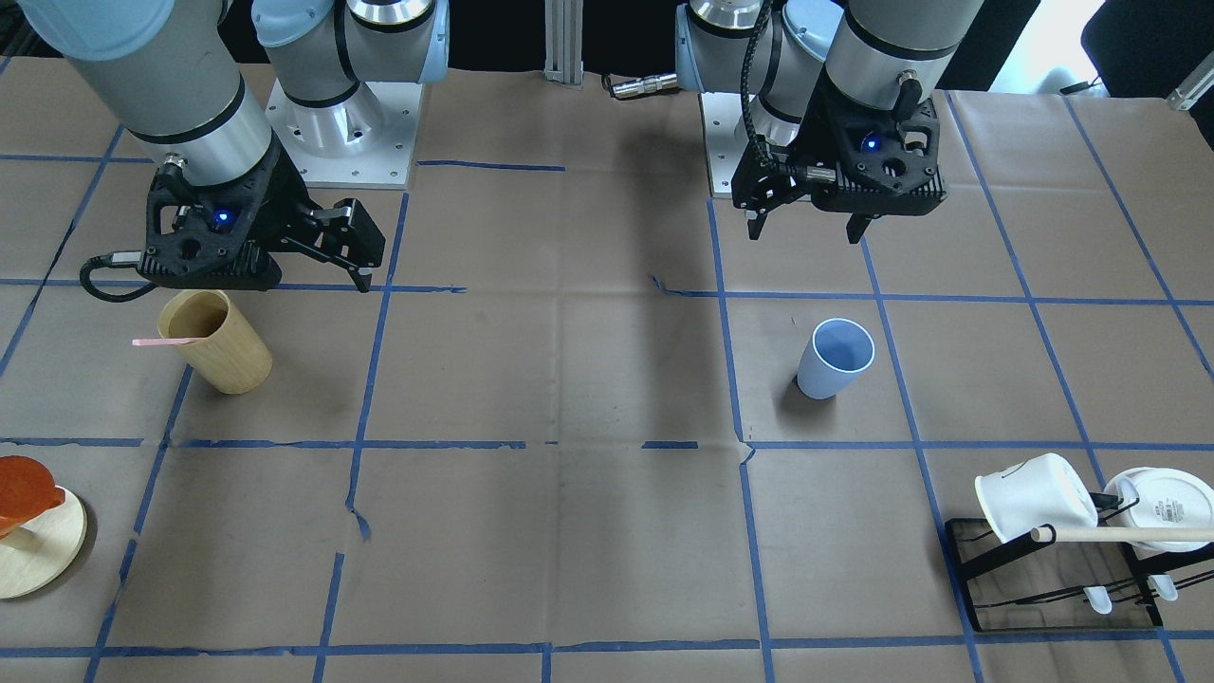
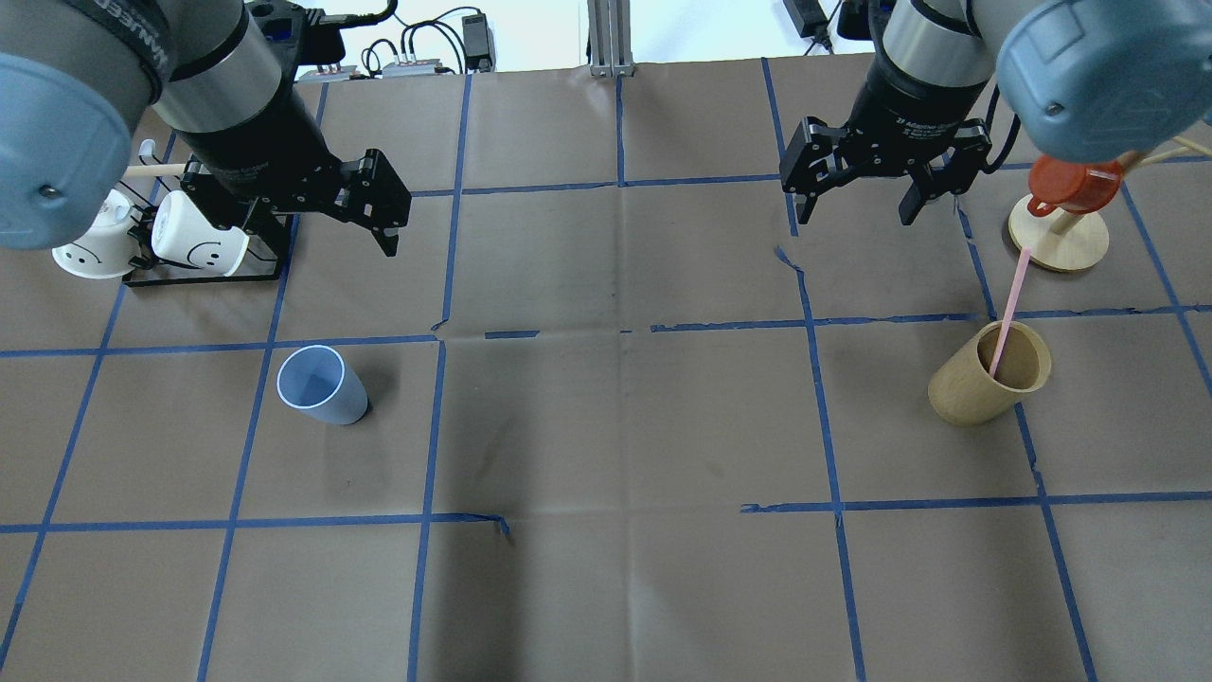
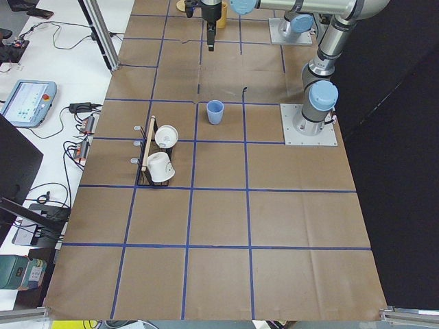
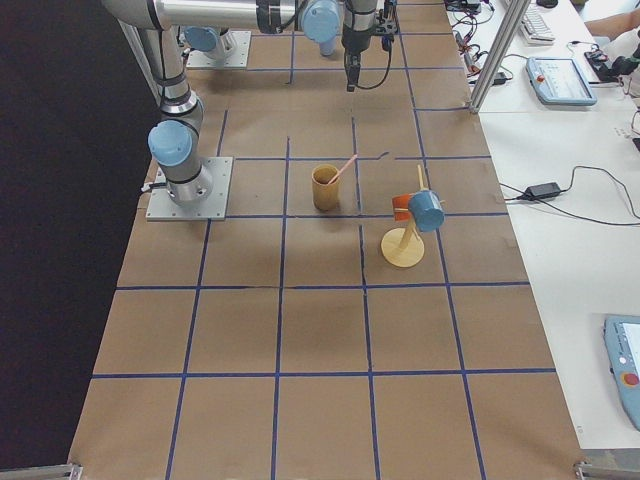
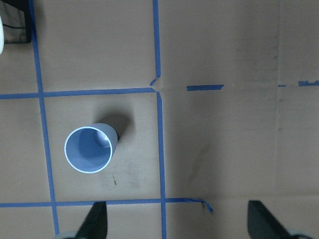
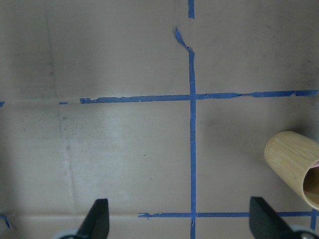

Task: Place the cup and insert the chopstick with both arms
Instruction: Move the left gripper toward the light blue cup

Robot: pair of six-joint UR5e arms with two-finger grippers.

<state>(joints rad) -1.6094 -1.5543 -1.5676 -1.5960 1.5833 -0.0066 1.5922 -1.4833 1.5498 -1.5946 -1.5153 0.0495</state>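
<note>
The light blue cup point(image 1: 835, 359) stands upright on the table on my left side; it also shows in the overhead view point(image 2: 320, 384) and the left wrist view point(image 5: 89, 149). My left gripper point(image 1: 806, 228) is open and empty, raised above the table behind the cup, and its fingertips point(image 5: 97, 219) frame the bottom of the wrist view. The pale pink chopstick point(image 2: 1011, 303) leans in a tan wooden cup point(image 2: 985, 384) on my right side. My right gripper point(image 2: 857, 208) is open and empty, raised beside that wooden cup point(image 6: 294, 167).
A black rack point(image 2: 204, 275) with white mugs point(image 1: 1034, 493) and a thick beige rod point(image 1: 1119, 534) stands at my far left. A round wooden stand point(image 2: 1059, 242) with an orange cup point(image 2: 1070, 182) is at my far right. Blue tape lines grid the brown table.
</note>
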